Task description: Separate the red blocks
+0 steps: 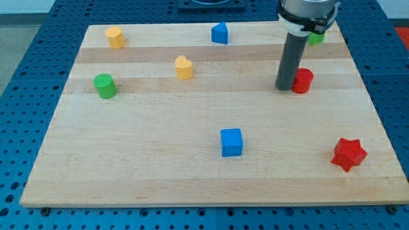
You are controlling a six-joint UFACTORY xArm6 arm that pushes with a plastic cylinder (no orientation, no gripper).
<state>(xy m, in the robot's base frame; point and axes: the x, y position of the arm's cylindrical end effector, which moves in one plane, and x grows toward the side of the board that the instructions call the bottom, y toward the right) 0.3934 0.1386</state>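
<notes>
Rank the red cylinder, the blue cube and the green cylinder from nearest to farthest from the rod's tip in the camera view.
From my tip:
1. Red cylinder, right beside the tip on the view's right.
2. Blue cube, lower down, toward the view's bottom and left.
3. Green cylinder, far across the board at the view's left.

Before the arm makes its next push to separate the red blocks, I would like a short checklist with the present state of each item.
1. My tip is beside the red cylinder, on its left in the view: ok.
2. Tip actually touches it: cannot tell.
3. Red cylinder and red star are already apart: ok.
4. Green block at the view's top, partly hidden behind the rod, is free of the rod: cannot tell.
5. Blue cube is away from the two red blocks: ok.
</notes>
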